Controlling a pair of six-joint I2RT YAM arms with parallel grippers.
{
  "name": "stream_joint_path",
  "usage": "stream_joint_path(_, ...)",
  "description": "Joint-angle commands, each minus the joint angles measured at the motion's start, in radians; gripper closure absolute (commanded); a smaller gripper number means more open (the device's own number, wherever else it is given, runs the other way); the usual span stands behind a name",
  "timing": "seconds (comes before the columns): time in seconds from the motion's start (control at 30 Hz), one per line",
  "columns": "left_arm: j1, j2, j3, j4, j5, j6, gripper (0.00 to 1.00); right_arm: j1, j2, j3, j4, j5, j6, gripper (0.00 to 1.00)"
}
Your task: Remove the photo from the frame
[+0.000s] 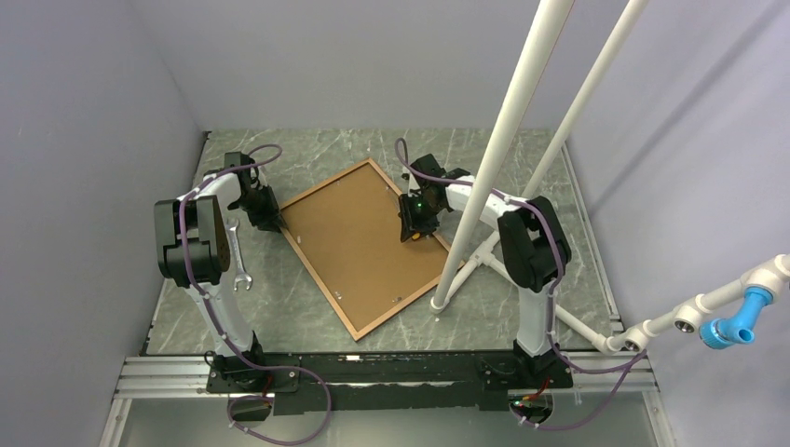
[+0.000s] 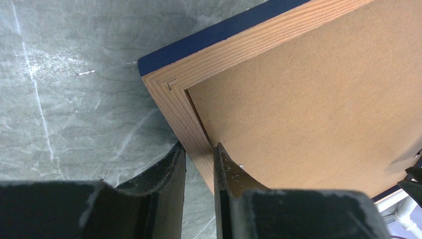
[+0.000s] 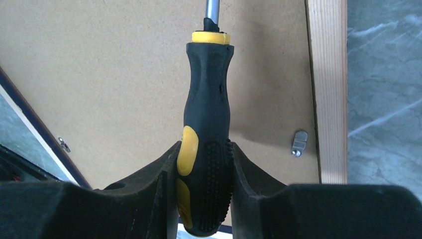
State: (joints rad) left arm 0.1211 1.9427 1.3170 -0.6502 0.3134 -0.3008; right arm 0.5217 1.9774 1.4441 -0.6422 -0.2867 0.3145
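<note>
Frame position: the frame [image 1: 363, 247] is lying back up in the middle of the desk [image 1: 279, 312], turned like a diamond with corners pointing to 12, 3, 6 and 9 o'clock.
Frame look: a brown backing board [image 1: 359, 233] is filling it, with a light wood rim [image 2: 259, 40] running around and a navy outer edge showing beyond that.
Left hand: the left hand [image 1: 270, 216] is sitting at the 9 o'clock corner, fingers pinching the rim.
Right hand: the right hand [image 1: 413, 222] is hanging over the 2 o'clock edge, clamping a black-and-yellow screwdriver [image 3: 206, 99].
Top view only: a wrench [image 1: 238, 265] is lying on the desk at 7 o'clock from the left hand.
Left wrist view only: the mitred corner joint and wood grain are showing close up.
Right wrist view only: a small metal turn clip [image 3: 299, 143] is sitting on the board just beside the rim, at 3 o'clock from the screwdriver handle; the shaft is pointing to 12 o'clock.
</note>
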Motion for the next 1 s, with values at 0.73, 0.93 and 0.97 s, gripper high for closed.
stream_joint_path(0.73, -0.019, 0.024, 0.009, 0.013, 0.083, 0.023, 0.95, -0.025, 0.149, 0.158, -0.015, -0.001, -0.045, 1.00)
stream_joint_path(0.93, -0.019, 0.024, 0.009, 0.012, 0.082, 0.022, 0.95, -0.018, 0.180, 0.199, -0.041, -0.070, -0.109, 1.00)
stream_joint_path(0.97, -0.018, 0.024, 0.009, 0.013, 0.081, 0.022, 0.95, -0.014, 0.183, 0.200, -0.043, -0.077, -0.114, 1.00)
